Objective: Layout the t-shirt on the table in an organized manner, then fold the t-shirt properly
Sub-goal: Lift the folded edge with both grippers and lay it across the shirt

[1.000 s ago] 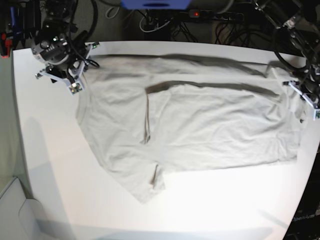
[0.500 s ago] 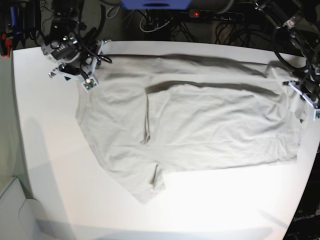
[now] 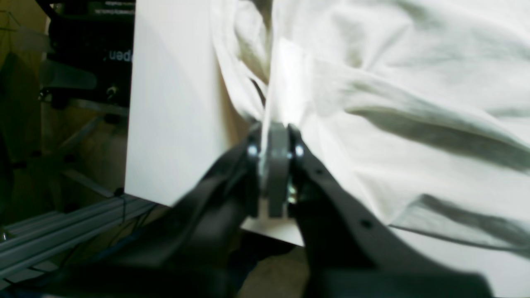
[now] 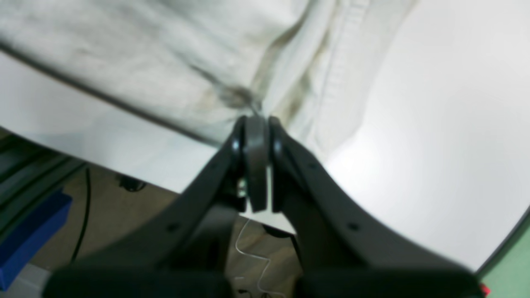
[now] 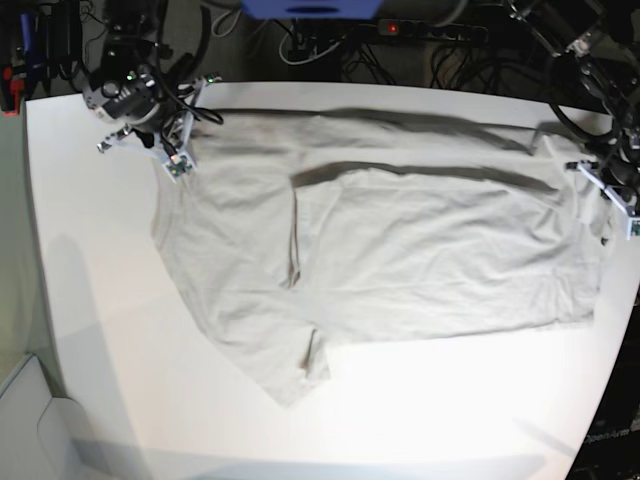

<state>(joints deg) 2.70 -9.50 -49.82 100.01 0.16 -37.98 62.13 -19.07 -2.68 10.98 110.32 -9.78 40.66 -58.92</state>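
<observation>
White table (image 5: 90, 330) carries the t-shirt (image 5: 400, 250), spread but creased; both jaws pinch its edges; folding remains.

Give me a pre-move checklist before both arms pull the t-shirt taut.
1. Left hand shut on the t-shirt edge: ok.
2. Right hand shut on cloth by the ribbed collar: ok.
3. Shirt fully on the table: ok.
4. Shirt lying flat: not ok, long folds run across its far half.
5. Near sleeve spread out: not ok, creased.
6. How deep each grip bites: cannot tell.
</observation>
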